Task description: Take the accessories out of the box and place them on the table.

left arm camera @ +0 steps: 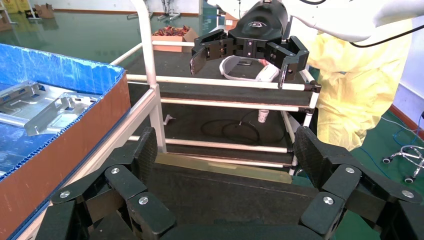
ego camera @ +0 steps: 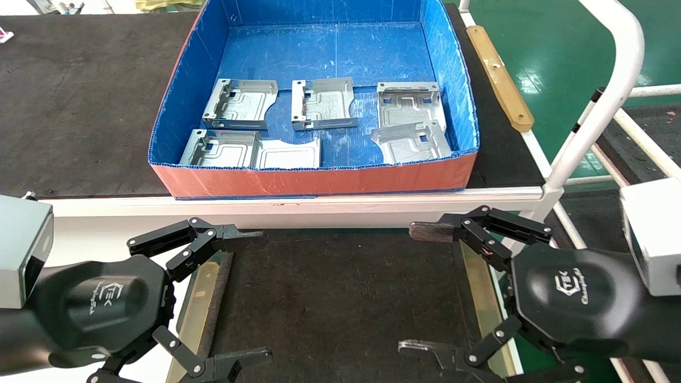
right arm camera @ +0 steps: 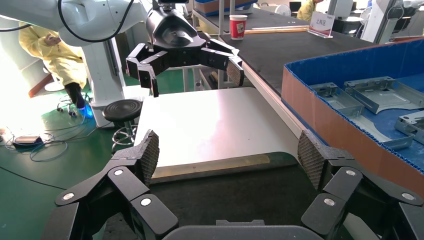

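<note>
Several silver accessories lie flat inside the box [ego camera: 314, 182], which is blue inside and orange-red outside; one [ego camera: 240, 103] is at the back left, one [ego camera: 408, 103] at the back right and one [ego camera: 221, 149] at the front left. Both grippers hover low over the dark-grey mat of the table [ego camera: 340, 298], in front of the box. My left gripper [ego camera: 258, 293] [left arm camera: 226, 150] is open and empty. My right gripper [ego camera: 415, 290] [right arm camera: 227, 155] is open and empty too. The wrist views show the box wall [left arm camera: 60, 145] [right arm camera: 340, 130] beside each gripper.
The box stands on a raised black-matted shelf [ego camera: 80, 106] with a white edge. Tan strips [ego camera: 199, 292] [ego camera: 479, 298] border the mat. A white pipe rail [ego camera: 601, 106] rises at the right. A person in yellow [left arm camera: 350, 85] and a stool [right arm camera: 122, 107] are beyond the table.
</note>
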You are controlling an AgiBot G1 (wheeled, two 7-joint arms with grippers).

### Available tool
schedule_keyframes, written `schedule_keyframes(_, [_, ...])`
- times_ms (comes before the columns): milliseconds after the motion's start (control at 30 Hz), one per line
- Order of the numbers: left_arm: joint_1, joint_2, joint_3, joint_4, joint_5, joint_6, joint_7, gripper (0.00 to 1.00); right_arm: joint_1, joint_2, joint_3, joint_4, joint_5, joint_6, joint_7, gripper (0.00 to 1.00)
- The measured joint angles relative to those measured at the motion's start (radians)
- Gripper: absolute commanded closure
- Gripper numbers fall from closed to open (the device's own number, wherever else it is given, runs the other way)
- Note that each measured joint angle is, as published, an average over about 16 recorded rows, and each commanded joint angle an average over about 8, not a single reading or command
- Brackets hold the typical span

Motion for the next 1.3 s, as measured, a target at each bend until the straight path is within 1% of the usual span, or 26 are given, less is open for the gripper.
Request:
schedule_keyframes(600, [0.000,0.001,0.001,0.000,0.002,-0.001,0.000,0.00,0.000,0.000,0.000,0.000,0.000,0.000,0.000,0.00])
schedule_keyframes(767, [-0.007,0.016,0.010,0.001,0.020,-0.014,0.002,0.00,0.000,0.000,0.000,0.000,0.000,0.000,0.000,0.00])
schedule_keyframes(1033, [-0.070,0.089,0.043,0.041,0.100,-0.076,0.011,0.00,0.000,0.000,0.000,0.000,0.000,0.000,0.000,0.00])
schedule_keyframes(1300, [-0.198,0.195,0.080,0.155,0.208,-0.171,0.025,0.00,0.000,0.000,-0.001,0.000,0.000,0.000,0.000,0.00])
